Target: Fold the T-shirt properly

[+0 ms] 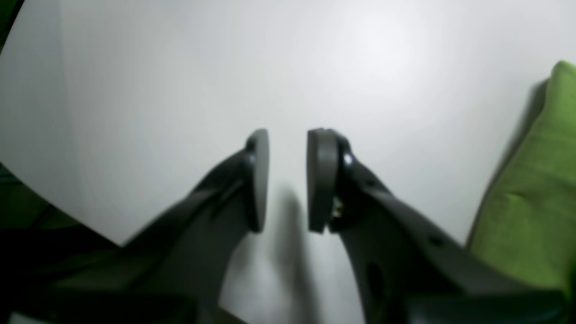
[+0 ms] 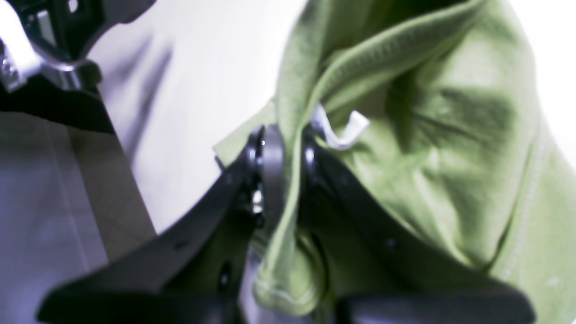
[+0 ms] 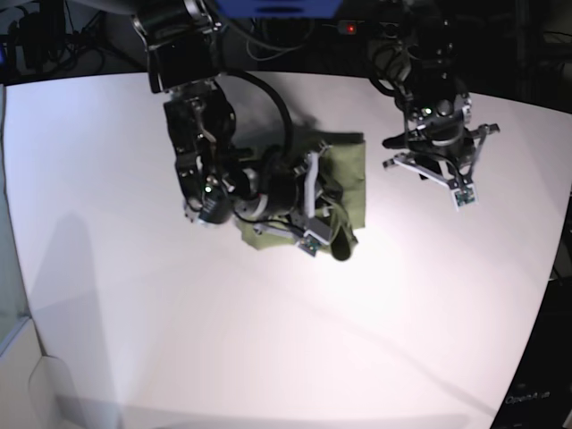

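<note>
Two arms over a smooth white tabletop [image 3: 134, 268]. T-shirt [image 3: 344, 174], soft sage-green knit with ribbed collar and stitched hems, lies bunched near the tabletop's middle, partly under the right arm. Right end effector [image 2: 288, 153] reaches in low over the cloth, flat dark pads pinched on a fold of the shirt beside a small white tag [image 2: 342, 130]; only the right wrist view shows that tag. Left end effector [image 1: 288, 180] hangs above bare tabletop, pads apart by a narrow gap, empty, shirt edge off to one side.
</note>
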{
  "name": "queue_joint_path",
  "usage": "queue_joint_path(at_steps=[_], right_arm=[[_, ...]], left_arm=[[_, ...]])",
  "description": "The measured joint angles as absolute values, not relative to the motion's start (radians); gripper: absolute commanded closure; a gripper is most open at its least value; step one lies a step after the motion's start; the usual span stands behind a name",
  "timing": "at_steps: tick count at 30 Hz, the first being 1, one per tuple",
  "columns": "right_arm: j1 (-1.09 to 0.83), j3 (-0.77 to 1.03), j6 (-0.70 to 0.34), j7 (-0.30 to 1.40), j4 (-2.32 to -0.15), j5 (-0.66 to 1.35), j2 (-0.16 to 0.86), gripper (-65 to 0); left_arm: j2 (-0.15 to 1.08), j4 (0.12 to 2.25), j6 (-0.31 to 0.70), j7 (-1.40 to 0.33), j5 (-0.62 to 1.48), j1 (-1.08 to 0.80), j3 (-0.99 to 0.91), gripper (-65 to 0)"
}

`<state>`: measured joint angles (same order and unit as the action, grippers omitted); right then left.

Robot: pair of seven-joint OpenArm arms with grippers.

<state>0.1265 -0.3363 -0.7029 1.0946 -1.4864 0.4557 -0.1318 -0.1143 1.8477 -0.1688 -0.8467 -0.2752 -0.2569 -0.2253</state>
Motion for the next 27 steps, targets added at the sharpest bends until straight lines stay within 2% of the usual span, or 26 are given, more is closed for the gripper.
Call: queue_joint_path(at_steps=[4,6,8,12,14,15,17,27], right_arm=[[0.126,-0.336,-0.703,1.095,-1.486,0.456,-0.132,-1.5],[0.126,-0.336,-0.703,1.096,-1.486,0.455,-0.132,-7.4],[0.131,-0.343,-0.703,1.099,-1.486,0.454,-0.132,-18.3],[0.146,-0.367,-0.703,1.090,-1.435,0.465,-0.134,-45.4],[0.149,-0.371,-0.703,1.092,-1.395,0.460,-0.133,-56.9],[0.152,-0.379,-0.703,1.095,-1.375,0.460,-0.131,-60.6],[0.157,-0.393,-0.703,1.095,-1.356,0.460,-0.132,-62.7],[0.193,-0.511,-0.703,1.136,-1.361,0.462,-0.113,-63.3]], left_arm=[[-0.114,1.848,-0.168,-0.842,-0.276,-0.267,-0.224,-14.2],[-0.114,1.848,-0.169,-0.842,-0.276,-0.268,-0.224,-14.2],[-0.115,1.848,-0.168,-0.842,-0.276,-0.268,-0.224,-14.2],[-0.116,1.848,-0.168,-0.842,-0.275,-0.268,-0.224,-14.2],[-0.116,1.848,-0.168,-0.842,-0.276,-0.269,-0.224,-14.2],[-0.115,1.848,-0.169,-0.841,-0.276,-0.271,-0.224,-14.2],[-0.117,1.848,-0.169,-0.836,-0.274,-0.283,-0.224,-14.2],[-0.116,1.848,-0.168,-0.838,-0.275,-0.297,-0.226,-14.2]])
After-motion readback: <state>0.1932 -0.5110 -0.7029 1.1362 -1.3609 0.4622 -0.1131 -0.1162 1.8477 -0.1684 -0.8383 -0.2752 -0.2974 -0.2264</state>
